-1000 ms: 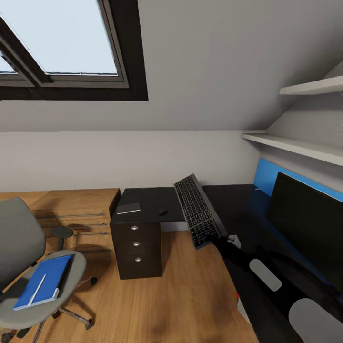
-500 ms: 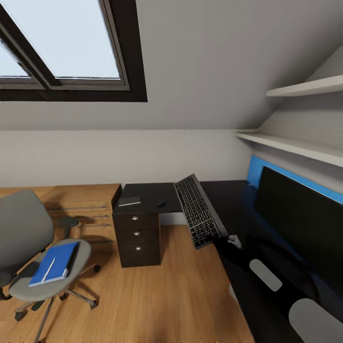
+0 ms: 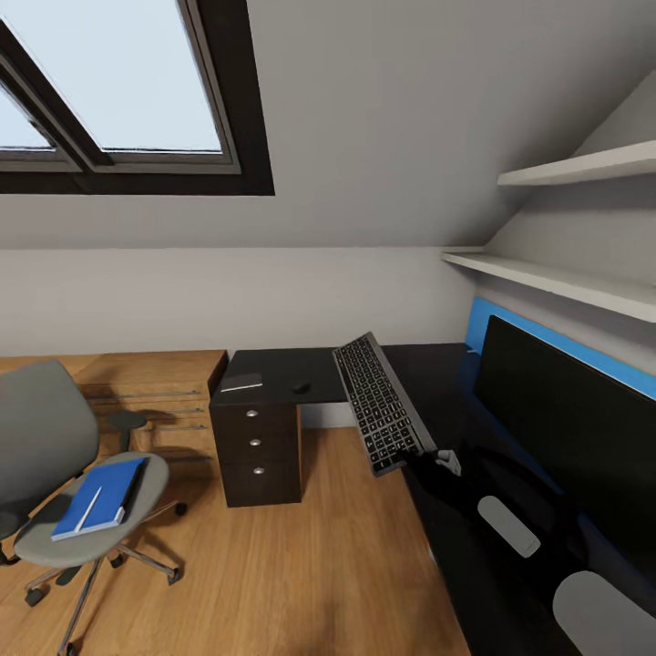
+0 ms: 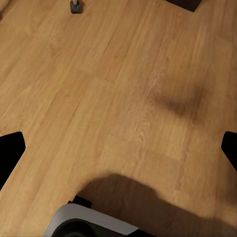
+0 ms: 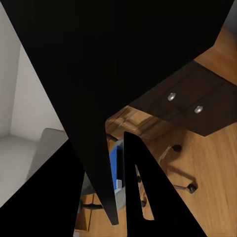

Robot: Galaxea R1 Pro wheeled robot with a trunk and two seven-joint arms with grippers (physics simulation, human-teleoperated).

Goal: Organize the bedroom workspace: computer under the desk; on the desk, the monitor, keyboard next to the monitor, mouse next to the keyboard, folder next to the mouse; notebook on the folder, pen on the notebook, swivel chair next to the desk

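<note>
Facing desk (image 3: 273, 369) under sloped wall and skylight (image 3: 118, 82). Monitor (image 3: 565, 428) upright on desk's long wing, against blue back panel (image 3: 510, 319). Swivel chair (image 3: 55, 474) well apart from desk, out on wood floor (image 3: 319, 565), beyond drawer end. Keyboard (image 3: 381, 401) tilted, lifted above desk edge, near end clamped in right gripper (image 3: 421, 458) (dark keyboard underside (image 5: 98, 64) seen from right wrist, fingers closed on it). Folder (image 3: 98, 497) flat on chair seat, pen (image 3: 87, 508) lying on it. Notebook (image 3: 241, 381) on desk top above drawers, mouse (image 3: 301, 387) just beside it. Left gripper (image 4: 118, 148) spread open, hanging over bare floor away from desk.
</note>
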